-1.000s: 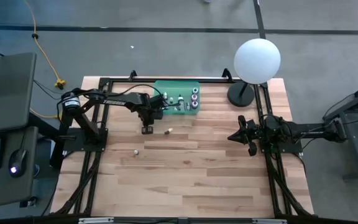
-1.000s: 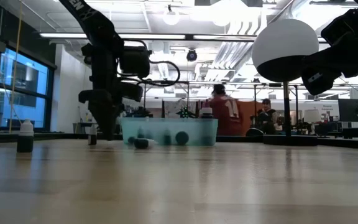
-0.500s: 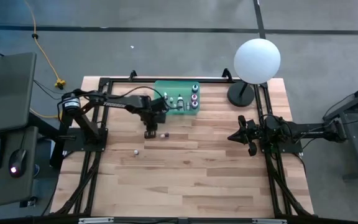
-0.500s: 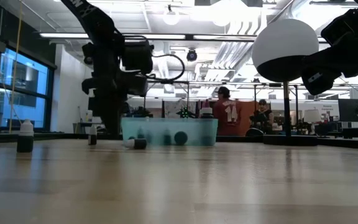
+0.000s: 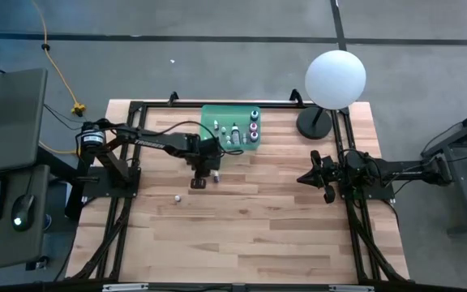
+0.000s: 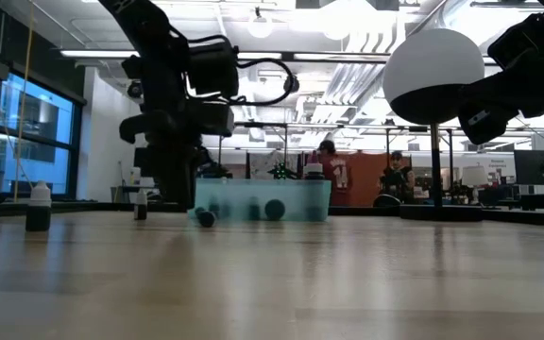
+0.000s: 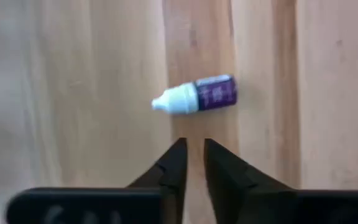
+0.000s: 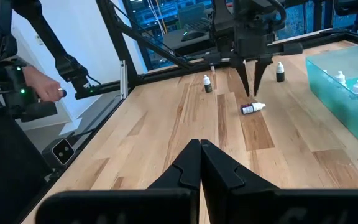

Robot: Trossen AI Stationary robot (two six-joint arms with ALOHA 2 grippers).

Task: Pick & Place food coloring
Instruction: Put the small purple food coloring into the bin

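A small food coloring bottle (image 7: 197,98) with a purple label and a white cap lies on its side on the table; it also shows in the high view (image 5: 215,176) and the right wrist view (image 8: 252,108). My left gripper (image 7: 193,143) points down just beside and above it, its fingers a little apart and empty. Another bottle (image 5: 177,197) stands upright nearer the left front. The green tray (image 5: 230,127) at the far side holds several bottles. My right gripper (image 8: 199,144) is shut and empty, waiting at the table's right (image 5: 305,178).
A white globe lamp (image 5: 336,79) stands at the far right corner. Two more bottles stand on the table (image 8: 207,84) (image 8: 279,71). A person's hand (image 8: 42,81) shows beyond the table's near edge. Bare wood lies toward the near edge.
My left gripper has gone toward the table's near edge and a little right, closing in on the lying bottle. The lying bottle has shifted slightly along the table toward the gripper.
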